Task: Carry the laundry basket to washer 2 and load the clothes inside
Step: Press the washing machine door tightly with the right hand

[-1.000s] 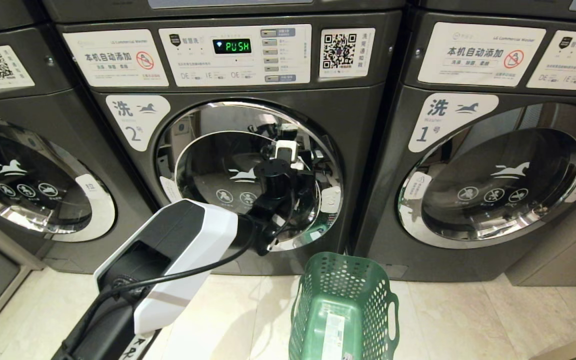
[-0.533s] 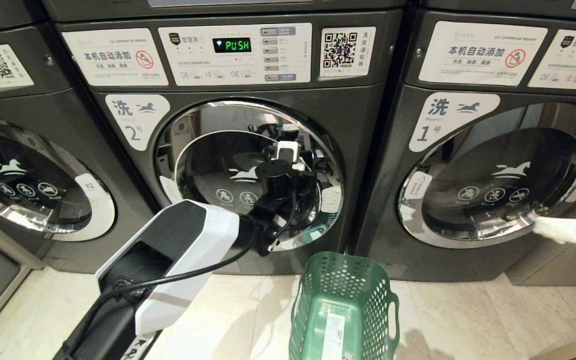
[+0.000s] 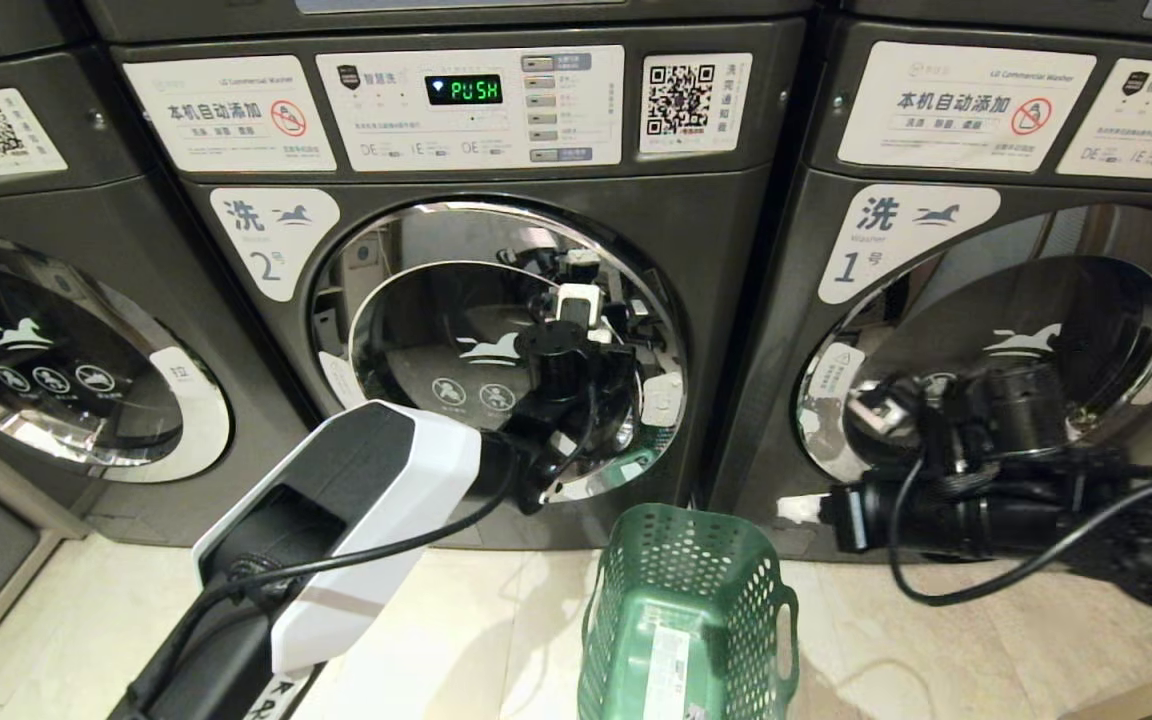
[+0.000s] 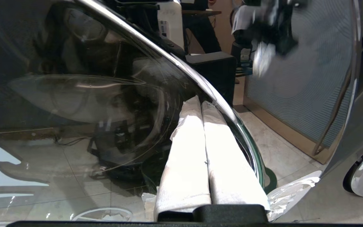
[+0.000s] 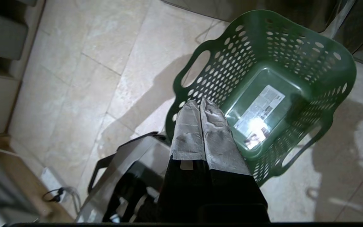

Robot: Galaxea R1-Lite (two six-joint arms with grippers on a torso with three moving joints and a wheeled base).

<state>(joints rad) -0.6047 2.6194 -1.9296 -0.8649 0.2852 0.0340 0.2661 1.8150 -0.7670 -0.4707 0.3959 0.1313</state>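
The left pincer (image 4: 202, 104) is clenched on nothing, its tips against the chrome rim of washer 2 (image 3: 736, 260), whose door is closed. The right pincer (image 5: 199, 105), clenched and empty too, hangs over the basket (image 3: 688, 610). That basket stands empty on the floor (image 3: 496, 630) before washer 2.

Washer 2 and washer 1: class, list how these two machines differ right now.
Washer 2 bears the numeral 2; washer 1 bears a 1. The left end effector, shut, is at washer 2's door, while the right arm crosses in front of washer 1. The laundry basket stands below washer 2. Both are dark grey with closed chrome-rimmed doors.
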